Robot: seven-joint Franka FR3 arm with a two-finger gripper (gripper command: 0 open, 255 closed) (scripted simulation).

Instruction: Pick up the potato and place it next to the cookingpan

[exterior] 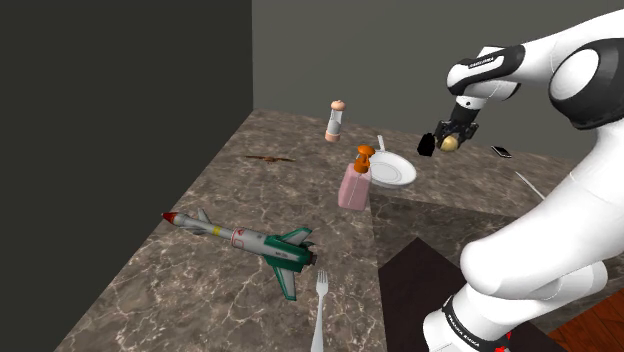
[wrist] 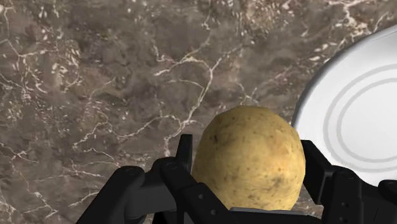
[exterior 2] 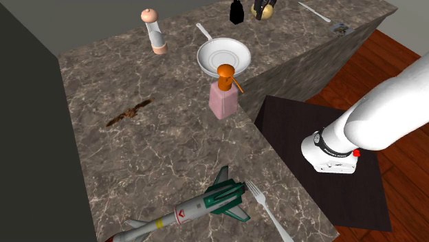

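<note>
Brown marbled surface [exterior: 225,195], white pan [exterior: 395,172], pink pump bottle [exterior: 354,186] beside it, pepper mill [exterior: 336,121], toy rocket [exterior: 245,240], fork [exterior: 320,305].

On the counter [exterior: 200,270] the pan [exterior: 392,171] sits just behind the bottle [exterior: 354,186], grinder [exterior: 336,121] farther back — rocket [exterior: 245,240] and fork [exterior: 319,305] up front; the gripper [exterior: 446,142] holds the potato [wrist: 248,159] above, beside the pan.

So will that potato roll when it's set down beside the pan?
Probably a little: the potato is rounded and egg-shaped, and the counter looks smooth and flat. It likely won't squash, since it shows no dent between the jaws. Its matte, speckled skin should not be slippery.
</note>
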